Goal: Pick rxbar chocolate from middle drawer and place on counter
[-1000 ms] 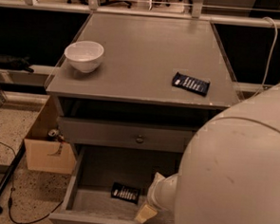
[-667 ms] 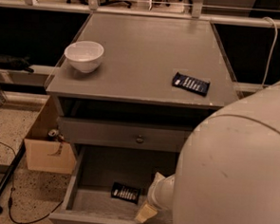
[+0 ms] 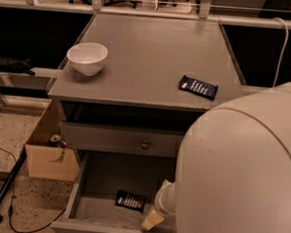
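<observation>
**A:** Camera view first. Has anything changed from a second ago?

**B:** Nothing I can make out. The gripper [image 3: 152, 219] hangs in the same spot inside the middle drawer [image 3: 74, 195], low and close to the drawer's front wall. The rxbar chocolate [image 3: 130, 200] has not shifted on the drawer bottom. On the counter [image 3: 150, 44], the white bowl [image 3: 87, 58] and the navy-blue bar [image 3: 198, 87] sit where they sat before.

**A:** Where exactly is the chocolate bar relative to the claw?

**B:** It lies flat with its lettering up, just beside the gripper on the bowl's side and slightly farther back from the drawer's front wall. A thin strip of grey drawer bottom shows between them, so they are apart, not touching.

**A:** Is the claw apart, together, or clamped on something?

**B:** I cannot tell. Only a pale tan tip shows below the white wrist, and the robot's body [image 3: 241, 169] hides the rest. Nothing is visibly in its grasp.

**A:** And how is the worktop laid out?

**B:** The bowl stands near the left edge, toward the front-left corner. The navy-blue bar lies near the right edge, toward the front-right corner, a little askew. The drawer is pulled out below the front edge, under the shut upper drawer front [image 3: 114, 140] with its knob [image 3: 144, 144]. A cardboard box [image 3: 51, 157] stands on the floor, down past the front-left corner.
</observation>
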You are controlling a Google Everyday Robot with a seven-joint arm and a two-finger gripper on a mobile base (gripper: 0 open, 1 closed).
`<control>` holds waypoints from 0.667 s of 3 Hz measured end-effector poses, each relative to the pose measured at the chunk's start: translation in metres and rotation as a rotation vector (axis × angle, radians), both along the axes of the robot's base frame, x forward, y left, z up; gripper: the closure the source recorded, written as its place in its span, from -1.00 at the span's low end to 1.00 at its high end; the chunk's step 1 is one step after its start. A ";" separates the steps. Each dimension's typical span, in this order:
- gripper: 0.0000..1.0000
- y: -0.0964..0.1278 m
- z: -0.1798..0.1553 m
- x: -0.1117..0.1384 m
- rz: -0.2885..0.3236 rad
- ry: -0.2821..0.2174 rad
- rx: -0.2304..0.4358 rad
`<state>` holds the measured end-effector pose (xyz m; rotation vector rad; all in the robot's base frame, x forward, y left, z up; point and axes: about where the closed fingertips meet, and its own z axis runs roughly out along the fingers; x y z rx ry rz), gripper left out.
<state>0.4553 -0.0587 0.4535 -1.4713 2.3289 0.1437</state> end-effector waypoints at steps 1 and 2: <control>-1.00 0.002 -0.001 0.012 -0.003 0.007 0.000; -1.00 0.013 0.001 0.013 0.015 -0.003 0.018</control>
